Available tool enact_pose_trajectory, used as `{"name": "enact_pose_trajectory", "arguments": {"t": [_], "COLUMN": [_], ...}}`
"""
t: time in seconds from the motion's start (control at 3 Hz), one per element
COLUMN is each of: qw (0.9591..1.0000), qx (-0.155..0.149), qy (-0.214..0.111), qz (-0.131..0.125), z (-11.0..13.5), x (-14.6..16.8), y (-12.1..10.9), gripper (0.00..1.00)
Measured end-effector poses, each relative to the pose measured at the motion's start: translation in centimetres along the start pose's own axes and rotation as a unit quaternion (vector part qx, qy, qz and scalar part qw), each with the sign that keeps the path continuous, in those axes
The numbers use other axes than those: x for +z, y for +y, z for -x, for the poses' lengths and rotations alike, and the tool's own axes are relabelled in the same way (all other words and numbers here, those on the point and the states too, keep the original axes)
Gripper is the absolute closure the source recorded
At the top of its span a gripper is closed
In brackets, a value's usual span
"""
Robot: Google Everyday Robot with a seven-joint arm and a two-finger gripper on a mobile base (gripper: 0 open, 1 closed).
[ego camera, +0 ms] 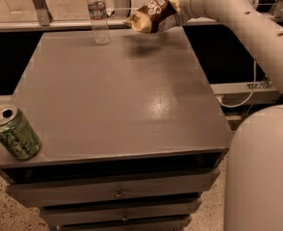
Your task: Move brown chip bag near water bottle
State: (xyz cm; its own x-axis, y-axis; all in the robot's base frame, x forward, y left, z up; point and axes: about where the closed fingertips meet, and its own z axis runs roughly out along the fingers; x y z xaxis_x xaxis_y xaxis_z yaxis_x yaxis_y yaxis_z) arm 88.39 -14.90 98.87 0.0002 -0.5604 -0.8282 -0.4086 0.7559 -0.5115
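White script on brown chip bag point(153, 14) only partly legible; water bottle point(98, 13) label unreadable. My arm point(247, 23) reaches in from right above worktop point(117, 95) far edge. My fingers point(179, 3) clamped on bag's end; bag aloft, near bottle's right, not touching.

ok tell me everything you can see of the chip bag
The chip bag is crinkly and dark brown, with a pale yellowish end and white lettering. It hangs tilted in the air above the far edge of the table, its free end drooping toward the water bottle without touching it. The gripper clamps its other end. A soft shadow lies beneath it.
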Motion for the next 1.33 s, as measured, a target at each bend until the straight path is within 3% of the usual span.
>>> {"name": "enact_pose_trajectory", "arguments": {"t": [0.67,1.33], "qw": [0.9995,0.9990], "qx": [0.022,0.043], "qy": [0.012,0.006], "qz": [-0.017,-0.003], "z": [-1.0,-1.1], "x": [3.8,4.8], "y": [2.5,5.7], "gripper": [1.00,0.97]}}
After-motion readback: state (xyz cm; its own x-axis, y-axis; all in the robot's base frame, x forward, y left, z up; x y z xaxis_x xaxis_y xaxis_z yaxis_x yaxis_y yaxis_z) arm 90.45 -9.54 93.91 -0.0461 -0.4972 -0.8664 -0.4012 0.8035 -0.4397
